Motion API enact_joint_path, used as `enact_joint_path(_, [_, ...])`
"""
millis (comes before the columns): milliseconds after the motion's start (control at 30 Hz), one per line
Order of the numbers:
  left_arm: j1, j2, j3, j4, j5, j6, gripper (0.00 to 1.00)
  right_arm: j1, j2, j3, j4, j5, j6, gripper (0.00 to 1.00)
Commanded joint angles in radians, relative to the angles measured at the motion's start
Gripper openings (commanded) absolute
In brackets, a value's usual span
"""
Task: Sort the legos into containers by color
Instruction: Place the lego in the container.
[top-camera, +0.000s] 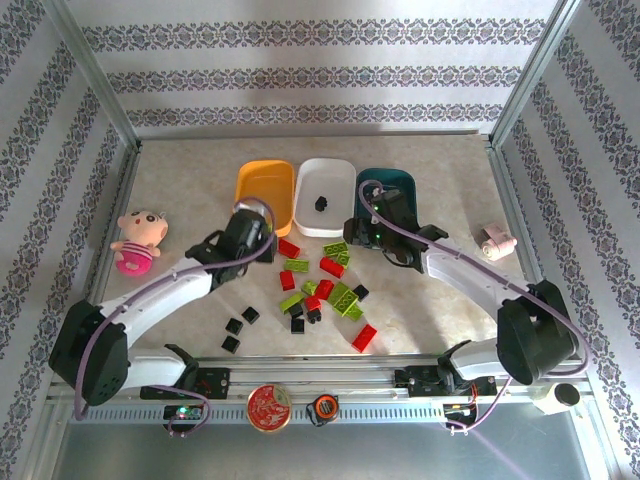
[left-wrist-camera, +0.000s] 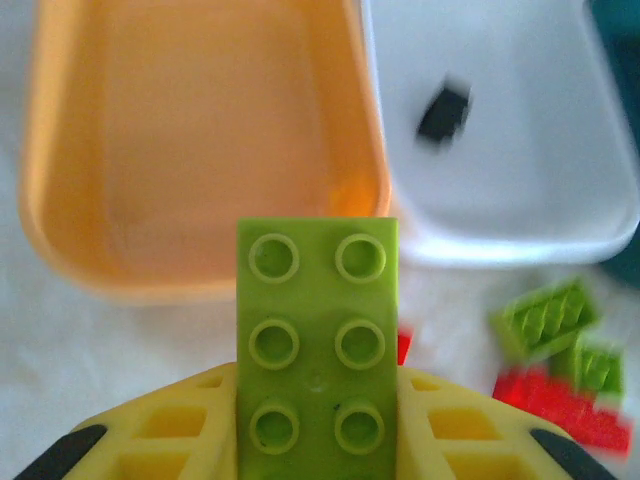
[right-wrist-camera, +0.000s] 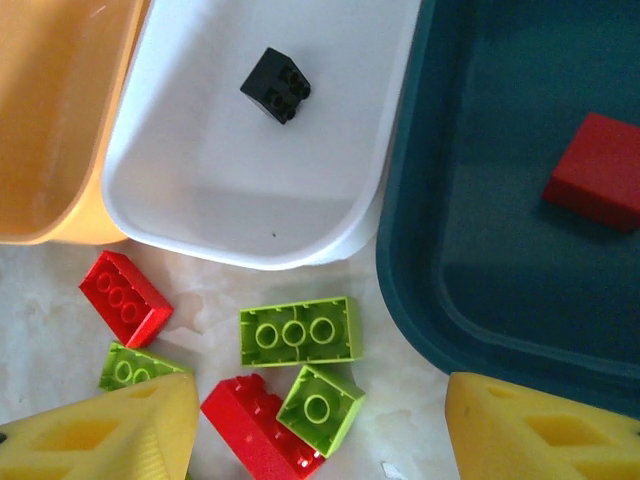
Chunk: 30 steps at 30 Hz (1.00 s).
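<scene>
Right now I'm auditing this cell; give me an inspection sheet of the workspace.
Surface: beige marbled tabletop.
Job's things: orange-yellow plastic bin looks empty; white plastic bin holds one black cube brick; dark teal plastic bin holds one red brick; red, lime and black bricks loose.
Clutter: pink plush doll at left; round red tin on near rail.
Grippers: left gripper shut on lime green studded brick; right gripper open.
Cables: purple cable looping by teal bin.
Surroundings: patterned wallpaper walls.

Glossy plastic legos (right-wrist-camera: 300, 330) lie on a matt stone-look table (top-camera: 190, 190) beside smooth plastic containers (right-wrist-camera: 200, 200).
</scene>
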Motion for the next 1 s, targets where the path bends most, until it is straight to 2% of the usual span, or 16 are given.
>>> enact_joint_path(0, [0.086,0.103,0.09,0.058,0.037,0.022,0.25,-0.012,-0.038,-0.05,0.008,0.018,0.017,0.67])
enact_joint_path(267, [0.208,0.412,0.306,0.081,0.115,-0.021,0.27,-0.002,-0.113,-0.164,0.002,-0.004,0.018,0.68])
enact_joint_path(433, [0.212,0.498,0.401,0.051,0.125,-0.019,0.41,0.007,-0.175,-0.222,-0.005,-0.045,0.005,0.71])
enact_joint_path(500, [0.212,0.502,0.413,0.043,0.135,-0.022,0.52,0.011,-0.194,-0.236,-0.007,-0.067,0.0,0.71])
enact_joint_path(633, [0.211,0.423,0.355,0.079,0.186,-0.051,0.7,0.042,-0.211,-0.25,-0.01,-0.116,-0.017,0.71])
enact_joint_path(767, [0.185,0.27,0.224,0.138,0.243,-0.08,0.77,0.103,-0.199,-0.25,-0.05,-0.128,-0.039,0.72])
enact_joint_path(900, [0.119,0.085,0.062,0.158,0.261,-0.092,0.83,0.176,-0.19,-0.257,-0.168,-0.09,-0.04,0.72])
enact_joint_path(967, [0.091,0.002,-0.012,0.158,0.261,-0.099,0.92,0.221,-0.205,-0.268,-0.226,-0.063,-0.021,0.73])
